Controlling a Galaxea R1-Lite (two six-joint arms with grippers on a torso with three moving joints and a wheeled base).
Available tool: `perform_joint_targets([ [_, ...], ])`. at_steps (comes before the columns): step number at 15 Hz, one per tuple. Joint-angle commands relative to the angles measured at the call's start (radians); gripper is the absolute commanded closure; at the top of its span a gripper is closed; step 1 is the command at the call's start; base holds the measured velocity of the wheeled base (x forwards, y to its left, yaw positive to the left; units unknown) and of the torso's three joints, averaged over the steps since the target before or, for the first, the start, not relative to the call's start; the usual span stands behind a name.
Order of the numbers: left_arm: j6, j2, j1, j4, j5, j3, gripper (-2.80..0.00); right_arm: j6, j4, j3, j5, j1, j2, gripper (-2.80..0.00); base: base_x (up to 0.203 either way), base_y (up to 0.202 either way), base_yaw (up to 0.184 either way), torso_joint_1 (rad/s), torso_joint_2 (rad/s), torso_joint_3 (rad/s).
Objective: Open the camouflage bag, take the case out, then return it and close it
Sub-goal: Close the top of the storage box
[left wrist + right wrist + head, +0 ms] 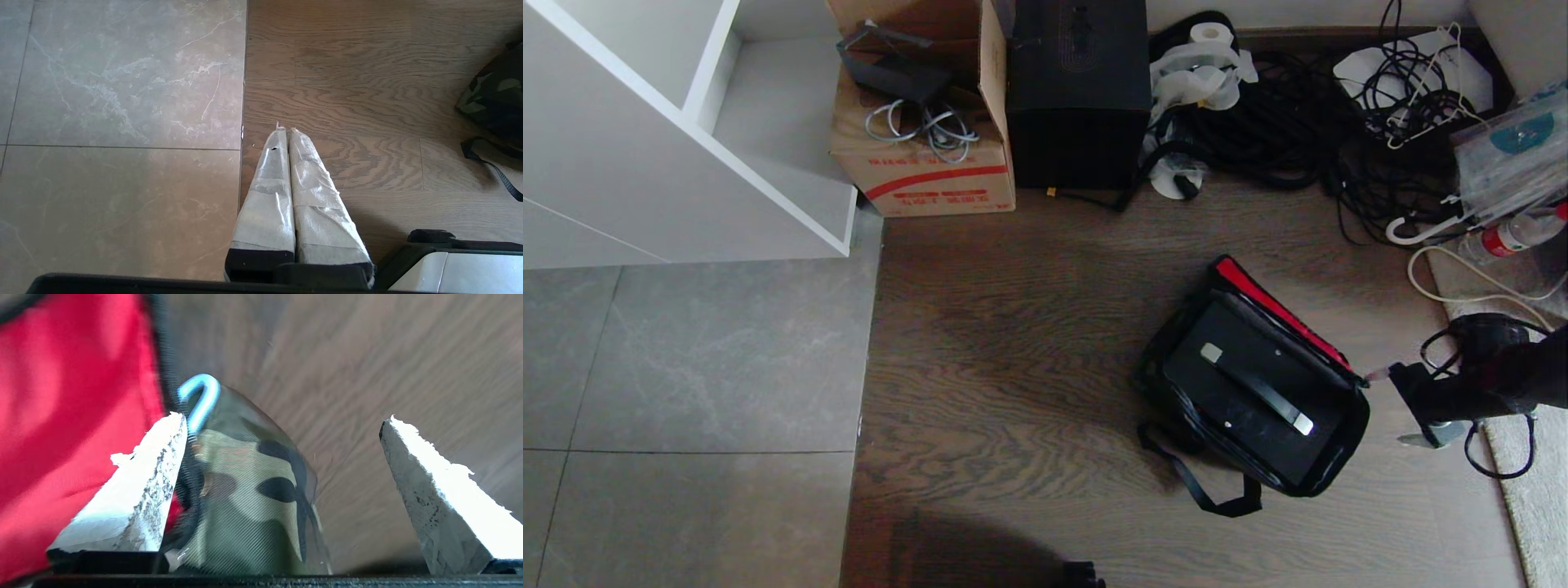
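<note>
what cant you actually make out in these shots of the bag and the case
- Case: head view shows only its top and handle; the camouflage bag hides its sides.
- Camouflage bag: left wrist view's edge cuts off all but a corner.
- Bag zipper: right wrist view blurs the red lining, so whether a fingertip touches the flap can't be told.
- Cardboard box print: too small to read.

From my seat the camouflage bag [1327, 469] lies on the wood floor [1029, 327] at about one to two o'clock, lid flung back toward one o'clock; the case [1250, 392] sits inside it; my right gripper [1388, 408] hangs just beside its three o'clock edge; the cardboard box [927, 155] and the upright box [1078, 98] stand side by side at twelve; the cables [1290, 122] lie at one o'clock.
</note>
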Motion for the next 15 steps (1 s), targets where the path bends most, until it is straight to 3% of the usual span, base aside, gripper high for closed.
perform_joint_targets([
  [1,0.000,0.000,0.000,-0.001,0.000,0.009,0.00,0.086,0.003,-0.047,0.011,0.016,0.047,-2.80,0.000,0.000,0.000,0.000,0.00,0.000],
  [7,0.000,-0.002,0.000,-0.001,0.000,0.009,0.00,0.241,-0.039,-0.201,0.052,0.069,0.117,-2.80,0.000,0.000,0.000,0.000,0.00,0.000],
  [10,0.000,-0.002,0.000,-0.001,0.000,0.009,0.00,0.263,-0.124,-0.274,0.054,0.068,0.160,-2.80,0.000,0.000,0.000,0.000,0.00,0.000],
  [15,0.000,-0.002,0.000,-0.001,0.000,0.009,0.00,0.291,-0.146,-0.342,0.057,0.066,0.215,-2.80,0.000,0.000,0.000,0.000,0.00,0.000],
])
